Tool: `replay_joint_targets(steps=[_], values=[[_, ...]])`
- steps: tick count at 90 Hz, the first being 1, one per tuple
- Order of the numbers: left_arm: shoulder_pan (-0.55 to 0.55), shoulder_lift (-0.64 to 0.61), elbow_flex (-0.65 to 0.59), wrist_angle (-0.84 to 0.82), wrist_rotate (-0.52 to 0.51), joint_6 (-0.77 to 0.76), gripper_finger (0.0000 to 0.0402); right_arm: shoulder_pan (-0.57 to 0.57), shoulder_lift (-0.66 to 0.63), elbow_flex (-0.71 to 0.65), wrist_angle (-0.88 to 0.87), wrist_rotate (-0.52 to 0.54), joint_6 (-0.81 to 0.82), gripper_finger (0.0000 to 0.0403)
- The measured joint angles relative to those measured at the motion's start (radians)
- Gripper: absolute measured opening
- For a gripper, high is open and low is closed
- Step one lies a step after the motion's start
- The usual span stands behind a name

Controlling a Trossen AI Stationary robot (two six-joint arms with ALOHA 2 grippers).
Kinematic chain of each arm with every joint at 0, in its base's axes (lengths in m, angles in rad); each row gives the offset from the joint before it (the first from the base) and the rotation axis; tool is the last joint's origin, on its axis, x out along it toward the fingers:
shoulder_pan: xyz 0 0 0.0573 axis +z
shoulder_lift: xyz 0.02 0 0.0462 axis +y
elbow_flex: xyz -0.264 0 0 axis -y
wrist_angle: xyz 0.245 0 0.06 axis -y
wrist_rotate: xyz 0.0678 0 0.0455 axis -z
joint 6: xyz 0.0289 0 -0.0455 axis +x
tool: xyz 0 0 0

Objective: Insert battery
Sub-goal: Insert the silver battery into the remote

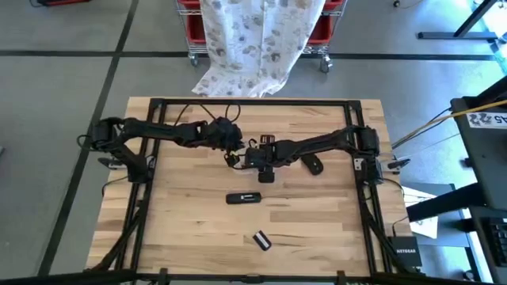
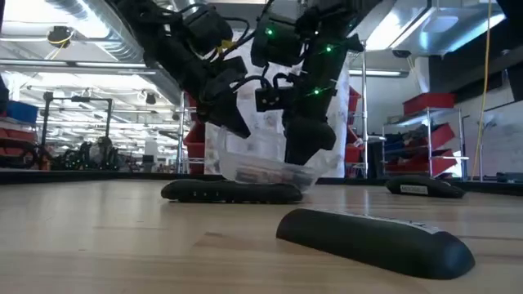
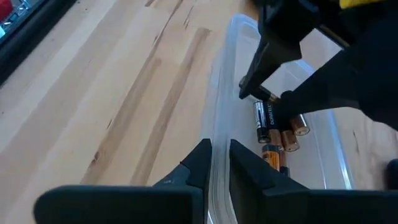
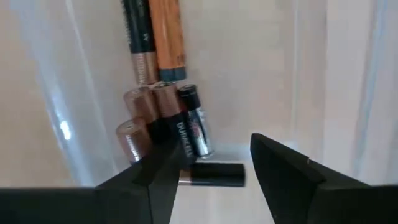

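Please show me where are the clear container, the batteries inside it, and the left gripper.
clear container (image 3: 219,118): left wrist view, its long rim.
batteries (image 3: 263,119): left wrist view, body of the black cell.
left gripper (image 3: 220,167): left wrist view, between fingertips pinching the rim.

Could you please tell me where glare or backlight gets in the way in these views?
Low view: bright ceiling lights behind leave the left gripper and right gripper as dark silhouettes. Left wrist view: the clear container shows pale glare along its rim. Right wrist view: one glint on its wall beside the batteries.
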Motion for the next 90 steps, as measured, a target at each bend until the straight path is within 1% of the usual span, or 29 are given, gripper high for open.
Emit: replay_joint_targets(steps=[20,31,42,60,71,90], values=[[0.002,0.002,-0.002,0.006,0.048,0.004,0.0021,0.000,0.031,-0.003,0.017,0.018,0.008,0.0181],[0.001,0.003,-0.002,-0.001,0.062,-0.001,0.0021,0.001,0.040,0.001,0.012,0.020,0.008,0.0167],[-0.004,0.003,-0.002,0.000,0.063,0.000,0.0021,0.000,0.043,0.029,-0.026,0.016,0.009,0.0145],[-0.005,0.003,-0.002,0.004,0.068,0.000,0.0021,-0.001,0.044,0.040,-0.030,-0.004,0.010,0.0121],[-0.005,0.003,-0.002,0.006,0.068,0.000,0.0021,-0.002,0.044,0.036,-0.054,0.029,0.009,0.0113],[-0.004,0.003,-0.002,0.006,0.061,-0.002,0.0021,-0.013,0.048,0.004,-0.032,0.002,0.027,0.0111]])
